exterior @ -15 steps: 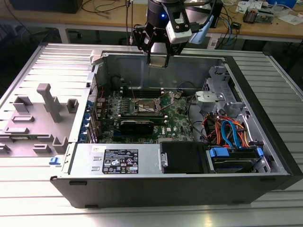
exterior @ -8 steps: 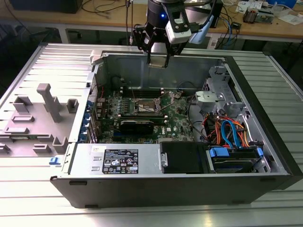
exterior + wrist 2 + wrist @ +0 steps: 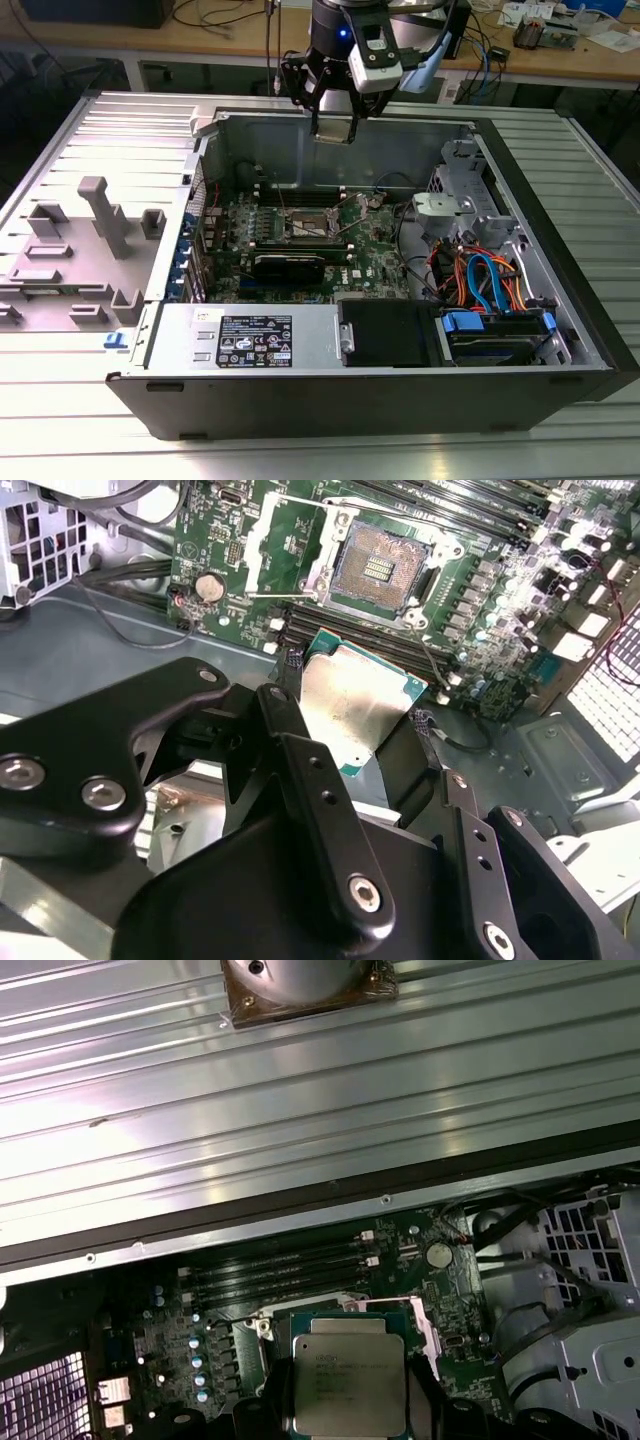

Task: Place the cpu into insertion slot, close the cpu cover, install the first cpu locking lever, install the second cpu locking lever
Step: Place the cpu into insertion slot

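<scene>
Gripper [image 3: 334, 128] is pinching the cpu [image 3: 355, 705] by two opposite edges, with the black fingers [image 3: 300, 750] pressed against its sides and the silver top showing between them. In the exterior view it hangs above the rear wall of the open pc case [image 3: 380, 400], at roughly 12 o'clock from the insertion slot [image 3: 308, 226] and well apart from it, up in the air and not touching the motherboard [image 3: 370, 250]. In both wrist views the chip is level-ish and clear of the board. The slot is bare in the second wrist view, with the contact field exposed and nothing seated in it. The cpu cover [image 3: 262, 535] looks swung up and open beside the socket, on its 9 o'clock side as the second wrist view frames it. Two thin wire locking levers, one [image 3: 280, 594] and the other [image 3: 432, 660], appear unlatched and angled off the socket edges, though they are thin and hard to judge. Progress is early: the chip is picked and being carried, but step one isn't done because it isn't in the slot. Cover closing and both levers are also left, so nothing on the task list is complete.
</scene>
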Tool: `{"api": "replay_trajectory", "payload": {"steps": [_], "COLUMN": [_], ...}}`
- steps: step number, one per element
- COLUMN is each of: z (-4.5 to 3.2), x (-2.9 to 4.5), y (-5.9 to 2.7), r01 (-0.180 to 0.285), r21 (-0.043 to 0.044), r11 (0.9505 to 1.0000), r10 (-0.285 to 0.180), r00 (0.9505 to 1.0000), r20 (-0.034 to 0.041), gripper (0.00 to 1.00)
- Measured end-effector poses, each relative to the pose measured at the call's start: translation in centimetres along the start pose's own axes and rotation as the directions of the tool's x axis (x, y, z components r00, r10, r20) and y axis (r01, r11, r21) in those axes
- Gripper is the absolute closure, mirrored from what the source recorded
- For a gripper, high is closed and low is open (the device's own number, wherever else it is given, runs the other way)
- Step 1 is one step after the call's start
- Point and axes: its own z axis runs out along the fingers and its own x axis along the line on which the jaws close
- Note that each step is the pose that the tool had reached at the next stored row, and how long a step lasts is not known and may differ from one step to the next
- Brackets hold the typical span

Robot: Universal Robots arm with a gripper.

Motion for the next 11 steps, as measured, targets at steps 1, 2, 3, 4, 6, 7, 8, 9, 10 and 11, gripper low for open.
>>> {"api": "replay_trajectory", "payload": {"steps": [1,2,3,4,6,7,8,9,10,11], "z": [0.0,0.0,0.0,0.0,0.0,0.0,0.0,0.0,0.0,0.0], "x": [0.0,0.0,0.0,0.0,0.0,0.0,0.0,0.0,0.0,0.0], "y": [0.0,0.0,0.0,0.0,0.0,0.0,0.0,0.0,0.0,0.0], "r01": [-0.003,-0.005,-0.007,-0.009,-0.013,-0.014,-0.016,-0.019,-0.021,-0.022], "r21": [-0.0001,-0.0001,-0.0002,-0.0002,-0.0003,-0.0003,-0.0004,-0.0004,-0.0005,-0.0005], "r11": [1.0,1.0,1.0,1.0,0.9999,0.9999,0.9999,0.9998,0.9998,0.9997], "r10": [0.003,0.005,0.007,0.009,0.013,0.014,0.016,0.019,0.021,0.022], "r00": [1.0,1.0,1.0,1.0,0.9999,0.9999,0.9999,0.9998,0.9998,0.9997], "r20": [0.0002,0.0004,0.0006,0.0008,0.0011,0.0013,0.0014,0.0017,0.0019,0.002], "gripper": [0.45,0.45,0.45,0.45,0.45,0.45,0.45,0.45,0.45,0.45]}}
